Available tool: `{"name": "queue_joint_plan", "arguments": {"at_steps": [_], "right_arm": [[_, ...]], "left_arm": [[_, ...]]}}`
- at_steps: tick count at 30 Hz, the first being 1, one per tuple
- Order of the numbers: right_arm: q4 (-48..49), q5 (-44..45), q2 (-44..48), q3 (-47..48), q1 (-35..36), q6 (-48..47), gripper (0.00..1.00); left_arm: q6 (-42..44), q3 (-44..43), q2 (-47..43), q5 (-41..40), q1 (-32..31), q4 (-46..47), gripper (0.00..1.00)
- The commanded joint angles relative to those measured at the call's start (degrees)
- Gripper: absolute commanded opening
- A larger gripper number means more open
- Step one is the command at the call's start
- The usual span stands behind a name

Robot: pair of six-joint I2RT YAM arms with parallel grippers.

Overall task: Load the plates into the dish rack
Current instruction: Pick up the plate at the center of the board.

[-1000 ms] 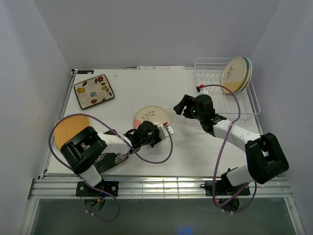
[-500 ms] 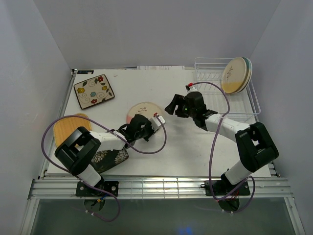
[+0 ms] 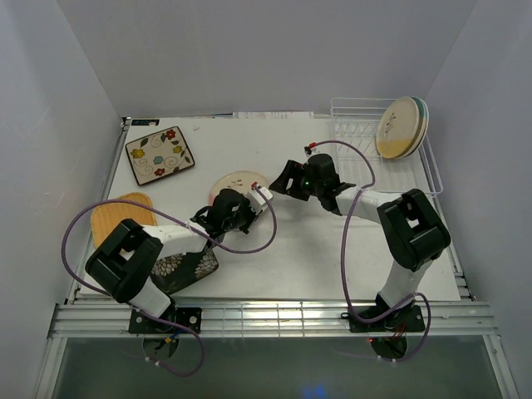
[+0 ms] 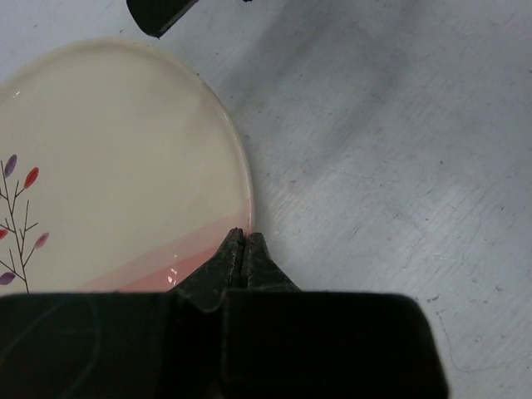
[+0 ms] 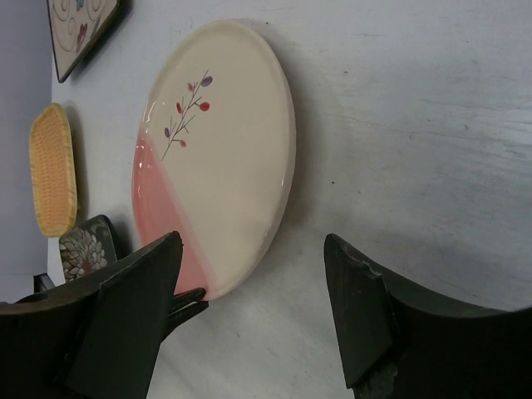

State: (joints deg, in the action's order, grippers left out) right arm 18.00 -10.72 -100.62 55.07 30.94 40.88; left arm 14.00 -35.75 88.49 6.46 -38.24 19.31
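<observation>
The round cream plate with the pink half lies mid-table, with a shadow under its right side in the right wrist view. My left gripper is shut on its near pink rim; the fingertips pinch the edge. My right gripper is open and empty just right of the plate, its jaws spread wide before the rim. The white wire dish rack stands at the far right and holds several round plates upright.
A flowered cream square plate lies far left. An orange-yellow plate sits at the left edge. A black floral plate lies partly under my left arm. Purple cables loop around both arms.
My left gripper has moved up and left, and the pink-half plate has moved with it. My right gripper has swung left from near the rack toward the plate.
</observation>
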Motion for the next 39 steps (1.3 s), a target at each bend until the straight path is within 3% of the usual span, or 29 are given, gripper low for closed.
{"name": "queue_joint_plan", "arguments": {"at_steps": [1,10,34,39], "right_arm": [[6.8,-3.7,-1.6,2.3,0.4,4.0,0.75],[10.7,-7.0,-6.3,3.9,0.4,7.9,0.69],[16.8,-11.2,-13.9,6.8,0.6,14.7,0.67],[22.9,-13.5,-16.4,6.8,0.6,19.0,0.67]], "left_arm": [[-2.0,-2.1,-4.0,0.7,1.2,1.9,0.0],[-3.0,-1.3,-6.7,1.0,2.2,2.7,0.0],[-4.5,0.2,-8.7,1.4,3.3,4.9,0.0],[-4.4,0.2,-8.8,1.8,3.4,4.9,0.0]]}}
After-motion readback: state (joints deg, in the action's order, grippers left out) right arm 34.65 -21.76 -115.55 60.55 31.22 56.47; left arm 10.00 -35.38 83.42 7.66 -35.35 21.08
